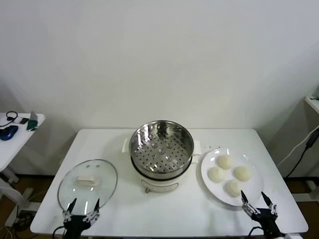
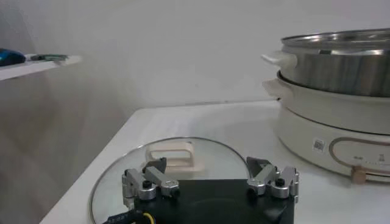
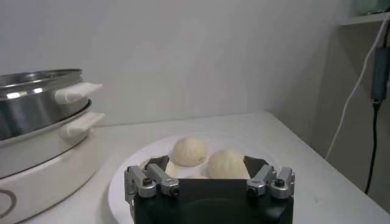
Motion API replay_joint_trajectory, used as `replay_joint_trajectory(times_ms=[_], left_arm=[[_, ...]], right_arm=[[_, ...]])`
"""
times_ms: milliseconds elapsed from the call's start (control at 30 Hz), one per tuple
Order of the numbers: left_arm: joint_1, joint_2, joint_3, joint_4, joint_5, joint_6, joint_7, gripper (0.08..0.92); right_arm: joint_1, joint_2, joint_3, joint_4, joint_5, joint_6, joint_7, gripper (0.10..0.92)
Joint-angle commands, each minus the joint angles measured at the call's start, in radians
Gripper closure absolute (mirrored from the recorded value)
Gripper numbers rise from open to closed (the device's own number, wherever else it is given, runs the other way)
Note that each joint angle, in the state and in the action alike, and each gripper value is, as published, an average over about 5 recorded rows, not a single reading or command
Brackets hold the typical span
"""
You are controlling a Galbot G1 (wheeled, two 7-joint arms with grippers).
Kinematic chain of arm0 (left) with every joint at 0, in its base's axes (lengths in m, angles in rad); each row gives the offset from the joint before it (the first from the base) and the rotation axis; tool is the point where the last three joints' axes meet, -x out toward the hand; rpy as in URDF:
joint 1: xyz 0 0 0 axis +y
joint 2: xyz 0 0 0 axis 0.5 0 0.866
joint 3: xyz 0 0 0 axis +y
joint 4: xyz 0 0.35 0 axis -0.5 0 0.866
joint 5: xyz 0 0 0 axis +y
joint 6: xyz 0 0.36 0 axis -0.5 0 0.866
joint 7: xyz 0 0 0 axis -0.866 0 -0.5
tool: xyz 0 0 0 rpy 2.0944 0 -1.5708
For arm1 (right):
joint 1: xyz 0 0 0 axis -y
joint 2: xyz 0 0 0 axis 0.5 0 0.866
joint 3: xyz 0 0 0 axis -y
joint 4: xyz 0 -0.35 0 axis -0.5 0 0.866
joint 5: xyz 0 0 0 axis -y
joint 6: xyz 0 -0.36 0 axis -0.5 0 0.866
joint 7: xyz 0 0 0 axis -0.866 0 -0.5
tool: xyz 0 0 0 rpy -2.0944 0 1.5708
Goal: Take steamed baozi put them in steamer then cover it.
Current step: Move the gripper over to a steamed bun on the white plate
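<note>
We judge the task barely begun: all four steamed baozi (image 1: 229,175) lie on the white plate (image 1: 209,162) at the desk's (image 1: 124,204) right, the steamer (image 1: 161,149) stands empty at the middle, and the cover (image 1: 87,185) lies flat at the left. Our left pincer (image 1: 80,208) hangs wide by the cover's near rim; our right pincer (image 1: 258,203) hangs wide at the plate's near edge, holding nothing; every bun and the covering remain.
</note>
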Motion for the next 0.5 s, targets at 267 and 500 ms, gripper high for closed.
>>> replay_joint_trajectory(times_ms=[267,500], left_arm=[[0.001,0.003,0.016,-0.007,0.007,-0.008,0.001,0.177],[0.005,-0.002,0.022,-0.015,0.018,-0.02,0.002,0.177]], right_arm=[[0.732,-0.612,-0.432,-0.209,-0.129,-0.409,-0.288,0.203],[1.523,-0.823,-1.284,-0.438,-0.346,-0.205,-0.752,0.203]])
